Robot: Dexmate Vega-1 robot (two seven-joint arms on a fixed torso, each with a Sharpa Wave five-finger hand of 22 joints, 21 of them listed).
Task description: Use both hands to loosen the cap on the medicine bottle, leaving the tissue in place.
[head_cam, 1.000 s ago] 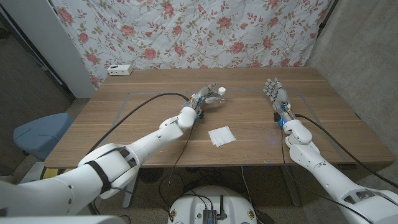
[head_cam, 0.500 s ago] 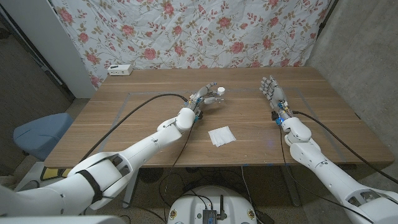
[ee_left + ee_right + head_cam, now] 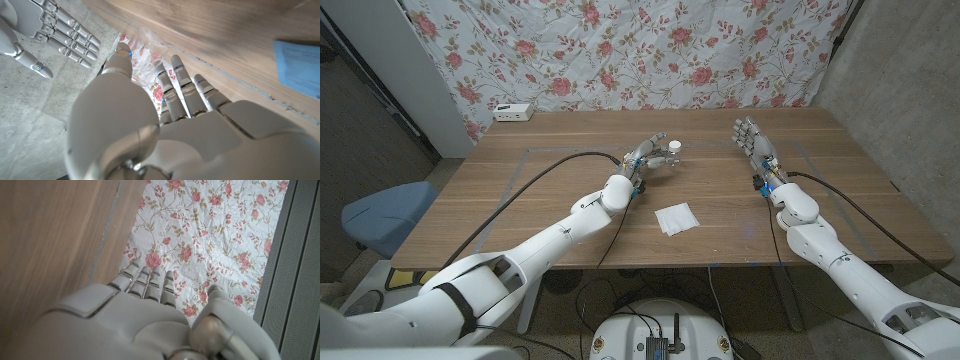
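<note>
On the wooden table (image 3: 520, 190), the open right hand (image 3: 756, 143) is held well apart from the small medicine bottle (image 3: 672, 152), apparently gripped by the left hand (image 3: 648, 155). Light, rigid, likely slippery; the white cap (image 3: 676, 146) should be pinched. The tissue (image 3: 676, 218) lies nearby.

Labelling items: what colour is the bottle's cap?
White cap, best in the head view.

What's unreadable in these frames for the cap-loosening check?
- Medicine bottle: too small in the head view, and the left hand covers its body; grip contact unclear.
- Bottle in the left wrist view: hidden behind that hand's own fingers.
- Cap state, tight or loosened: too small to tell.
- Right hand: palm side faces away in the right wrist view.
- Tissue: cut off by the edge in the left wrist view.
</note>
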